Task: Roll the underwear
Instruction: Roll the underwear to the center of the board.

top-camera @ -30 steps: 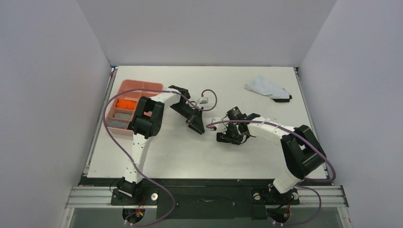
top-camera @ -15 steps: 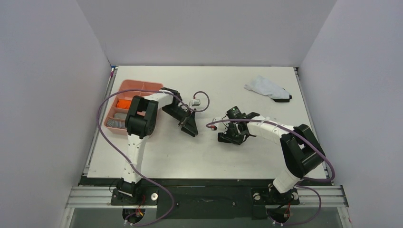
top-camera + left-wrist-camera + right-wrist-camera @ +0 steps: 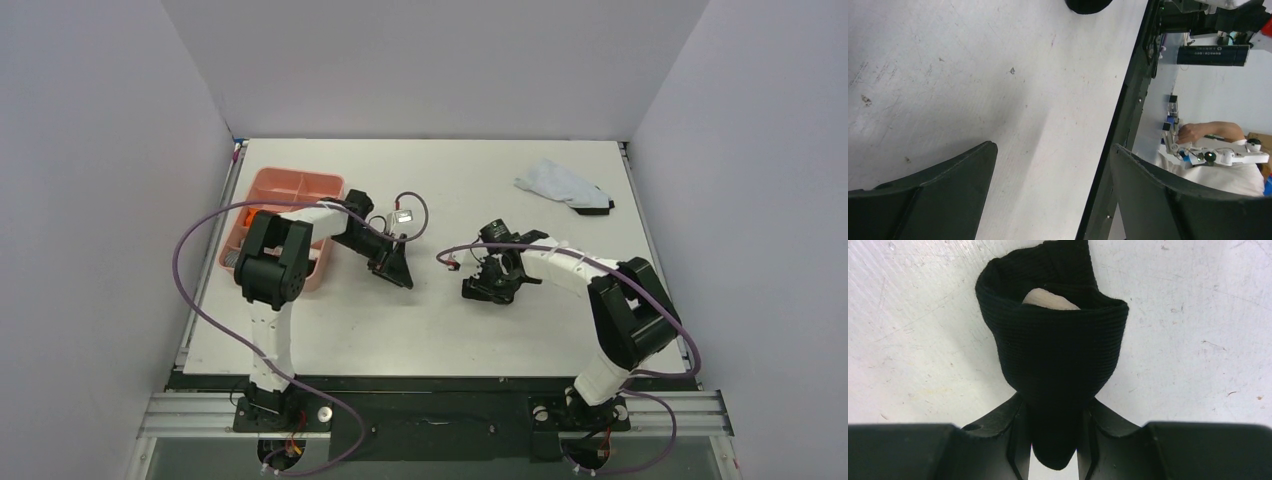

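Pincer on my R arm is narrow, its 2 fingers clamped on the near end of the black pair. The pair is loosely gathered, not rolled, w/ the beige waistband showing inside the far end. I judge the pinch is there to stop the pair springing loose: soft knit spreads as soon as it's let go, so the loose end gets pinned while the rest lies on the table. From above, the pair is a dark lump under that pincer, approx mid-table.

L pincer is wide, w/ nothing btwn its fingers and only bare tabletop below. It hangs low just R of the tray, well apart from the black pair. It's prob free because the black pair needs only 1 hold now, and it sits btwn tray and pair, handy for either.

A sliver of orange shows in 1 tray compartment behind my L arm. That's likely the orange pair, stowed, but I can't tell how well it's rolled. A pale cloth lies near the far R corner, well apart from both arms.
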You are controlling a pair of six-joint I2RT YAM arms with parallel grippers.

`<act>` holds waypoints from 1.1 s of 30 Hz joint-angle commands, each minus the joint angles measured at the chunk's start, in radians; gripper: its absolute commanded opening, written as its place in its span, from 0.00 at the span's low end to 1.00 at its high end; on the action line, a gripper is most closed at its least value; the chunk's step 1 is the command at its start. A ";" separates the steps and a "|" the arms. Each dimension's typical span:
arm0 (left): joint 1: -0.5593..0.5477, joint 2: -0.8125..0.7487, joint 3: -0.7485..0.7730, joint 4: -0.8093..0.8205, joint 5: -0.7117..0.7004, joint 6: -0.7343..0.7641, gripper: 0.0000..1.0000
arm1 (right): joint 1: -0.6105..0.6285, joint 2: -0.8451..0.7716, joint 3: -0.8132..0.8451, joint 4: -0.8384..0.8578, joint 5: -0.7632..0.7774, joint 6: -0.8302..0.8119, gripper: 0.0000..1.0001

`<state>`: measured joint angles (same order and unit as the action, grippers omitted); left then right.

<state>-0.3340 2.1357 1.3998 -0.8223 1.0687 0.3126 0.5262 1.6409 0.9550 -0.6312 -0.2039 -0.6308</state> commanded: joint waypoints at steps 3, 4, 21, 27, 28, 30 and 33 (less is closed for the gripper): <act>0.003 -0.130 -0.099 0.312 -0.114 -0.139 0.83 | -0.032 0.081 0.011 -0.145 -0.037 0.006 0.00; 0.002 -0.154 -0.128 0.361 -0.130 -0.157 0.83 | -0.038 0.092 0.016 -0.154 -0.048 0.003 0.00; -0.235 -0.458 -0.397 0.698 -0.480 -0.063 0.85 | -0.141 0.327 0.257 -0.392 -0.230 -0.091 0.00; -0.457 -0.467 -0.398 0.772 -0.696 0.042 0.90 | -0.146 0.367 0.288 -0.418 -0.254 -0.099 0.00; -0.474 -0.456 -0.392 0.778 -0.731 0.052 0.90 | -0.146 0.372 0.292 -0.418 -0.260 -0.099 0.00; -0.514 -0.439 -0.388 0.802 -0.769 0.078 0.91 | -0.146 0.382 0.296 -0.423 -0.264 -0.101 0.00; -0.568 -0.417 -0.387 0.878 -0.809 0.110 0.92 | -0.146 0.392 0.300 -0.431 -0.274 -0.103 0.00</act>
<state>-0.8612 1.6997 1.0031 -0.0757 0.3862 0.3454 0.3775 1.9366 1.3075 -1.0168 -0.4797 -0.7052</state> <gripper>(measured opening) 0.916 0.265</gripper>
